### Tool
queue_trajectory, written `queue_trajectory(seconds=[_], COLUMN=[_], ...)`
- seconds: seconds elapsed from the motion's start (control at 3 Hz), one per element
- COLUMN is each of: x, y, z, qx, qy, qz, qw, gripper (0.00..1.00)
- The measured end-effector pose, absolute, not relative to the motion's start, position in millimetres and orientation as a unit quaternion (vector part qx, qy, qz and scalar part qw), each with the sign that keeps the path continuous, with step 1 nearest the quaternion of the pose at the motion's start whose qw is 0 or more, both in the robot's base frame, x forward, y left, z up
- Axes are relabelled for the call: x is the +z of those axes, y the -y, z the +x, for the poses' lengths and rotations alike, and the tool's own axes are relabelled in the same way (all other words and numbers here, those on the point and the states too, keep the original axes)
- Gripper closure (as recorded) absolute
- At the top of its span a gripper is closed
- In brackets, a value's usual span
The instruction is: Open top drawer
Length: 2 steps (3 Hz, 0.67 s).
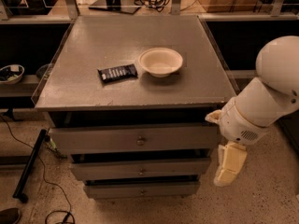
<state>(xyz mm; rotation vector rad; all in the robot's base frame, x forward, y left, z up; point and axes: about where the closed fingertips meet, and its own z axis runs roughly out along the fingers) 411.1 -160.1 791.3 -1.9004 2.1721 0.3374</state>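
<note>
Top drawer [93, 139] crosswise, facing camera; claw [228, 168] right.

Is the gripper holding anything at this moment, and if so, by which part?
Nothing is held. The gripper hangs below and to the right of the top drawer, touching neither the drawer front nor its knob.

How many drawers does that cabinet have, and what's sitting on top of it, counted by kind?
Drawers: 3 (top drawer, middle drawer, bottom drawer)
Bowl: 1
Dark packet: 1
Total: 5
The gripper hangs right of the cabinet, level with the middle drawer.
</note>
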Motion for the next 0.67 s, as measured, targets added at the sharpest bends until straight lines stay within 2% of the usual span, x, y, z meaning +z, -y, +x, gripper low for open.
queue_trajectory(seconds=[0.67], x=[758.9], y=[152.9], z=[409.7], qx=[0.144], qy=[-0.745], qz=[-0.641], qw=[0.112], gripper=[0.0])
